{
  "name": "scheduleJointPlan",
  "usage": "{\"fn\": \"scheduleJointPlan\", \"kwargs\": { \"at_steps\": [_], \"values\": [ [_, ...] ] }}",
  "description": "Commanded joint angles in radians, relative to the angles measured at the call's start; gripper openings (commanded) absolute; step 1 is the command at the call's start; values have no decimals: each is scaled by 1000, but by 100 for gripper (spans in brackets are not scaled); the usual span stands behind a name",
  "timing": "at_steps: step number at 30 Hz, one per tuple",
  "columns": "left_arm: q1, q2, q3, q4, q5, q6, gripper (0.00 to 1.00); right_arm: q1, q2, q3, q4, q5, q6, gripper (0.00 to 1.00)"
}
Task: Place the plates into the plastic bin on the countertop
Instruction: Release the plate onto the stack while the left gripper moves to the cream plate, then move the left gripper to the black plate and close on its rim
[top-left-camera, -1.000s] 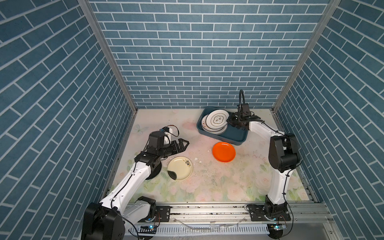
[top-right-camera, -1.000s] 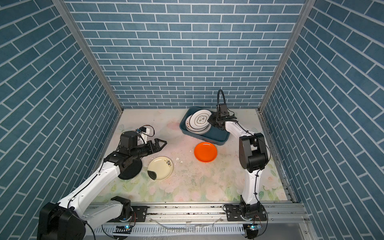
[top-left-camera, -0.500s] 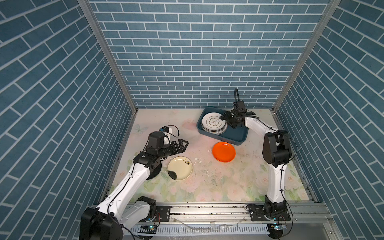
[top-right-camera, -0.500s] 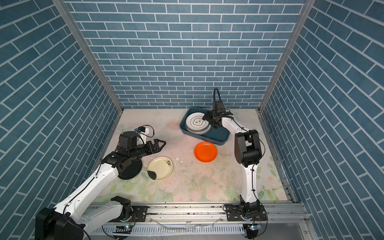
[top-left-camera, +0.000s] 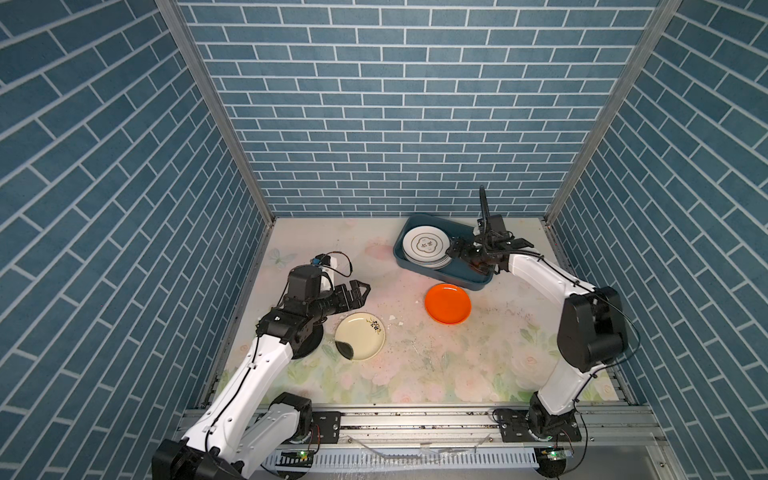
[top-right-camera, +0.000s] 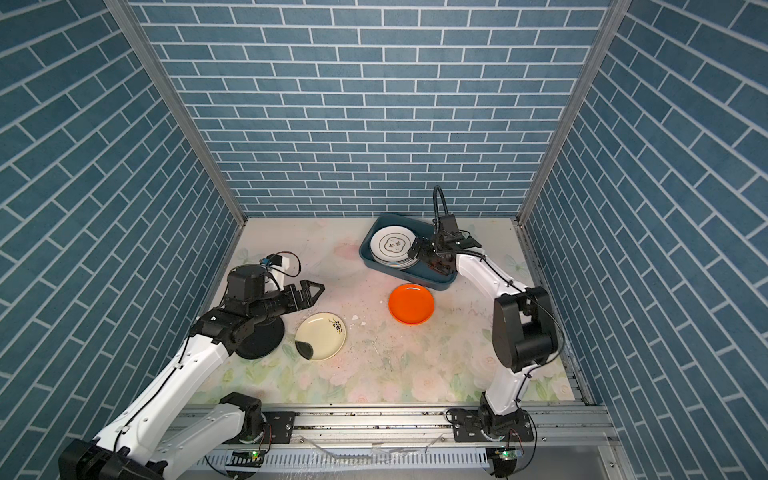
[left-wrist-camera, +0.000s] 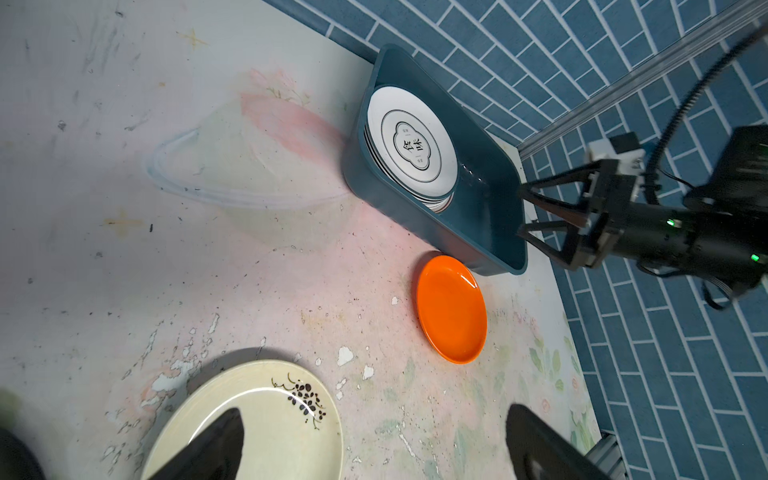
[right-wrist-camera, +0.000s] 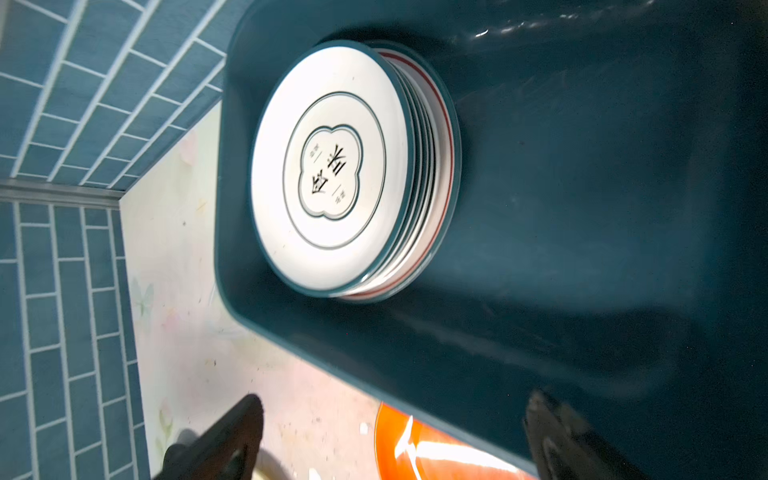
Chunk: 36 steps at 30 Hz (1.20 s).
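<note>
Over the plastic bin (top-left-camera: 451, 277), beside its stacked plates (top-left-camera: 425, 245), the right gripper (top-left-camera: 457, 250) gapes wide, empty; well outside the bin, the left gripper (top-left-camera: 360, 293) gapes empty too

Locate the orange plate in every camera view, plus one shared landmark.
In a top view: orange plate right of centre, just in front of the plastic bin.
In a top view: orange plate near centre, same spot.
Left wrist: orange plate whole, off the bin's corner.
Right wrist: orange plate a sliver beyond the bin's wall.
Shared landmark: the bin.
</note>
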Motion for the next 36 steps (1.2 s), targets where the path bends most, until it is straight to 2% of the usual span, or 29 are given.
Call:
{"fn": "scheduleJointPlan", "kwargs": {
  "at_steps": [1,8,15,21,29,36],
  "values": [
    [10,-58,21,-111,-51,46,99,1,-161,-150,42,23,-21,99],
    [12,-169,-41,-166,-142,23,100,-33,-500,-479,32,28,-65,99],
    [13,-190,-148,-118,-121,-56,100,-45,-733,-634,28,-8,-136,99],
    [12,-195,-177,-98,-111,-86,100,-45,-771,-705,68,-93,-148,99],
    [12,-250,-215,-133,-158,-128,100,-45,-763,-778,163,-211,-87,99],
    [12,-280,-272,-101,-186,-172,100,-46,-783,-818,183,-262,-60,98]
  ]
}}
